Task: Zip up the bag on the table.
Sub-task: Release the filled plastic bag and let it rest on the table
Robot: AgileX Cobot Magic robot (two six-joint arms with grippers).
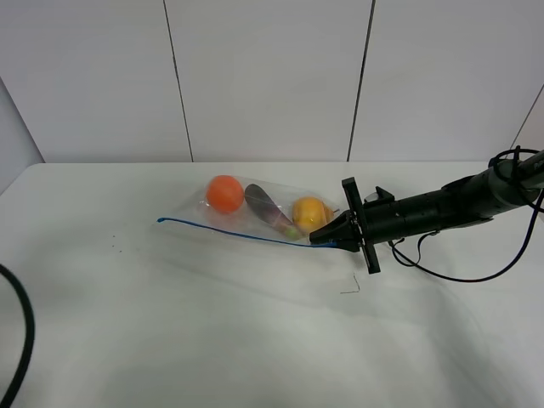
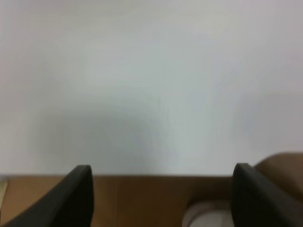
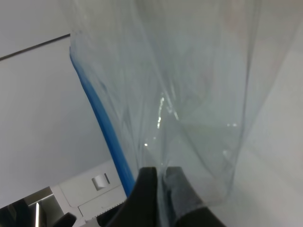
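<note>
The clear bag [image 1: 255,212] lies on the white table [image 1: 212,323], with an orange fruit [image 1: 224,193], a purple piece [image 1: 265,209] and a yellow fruit [image 1: 309,212] inside. Its blue zip strip [image 1: 229,231] runs along the near edge. My right gripper [image 1: 325,239] is shut on the bag's right corner at the zip end. The right wrist view shows the fingers [image 3: 147,187] pinching the clear plastic [image 3: 189,94] beside the blue strip [image 3: 106,137]. My left gripper [image 2: 161,198] is open and empty, out of the exterior view, far from the bag.
A black cable [image 1: 21,340] curves along the table's left front edge. A thin wire [image 1: 450,272] trails from the right arm over the table. A small bent scrap [image 1: 353,286] lies in front of the right gripper. White wall panels stand behind.
</note>
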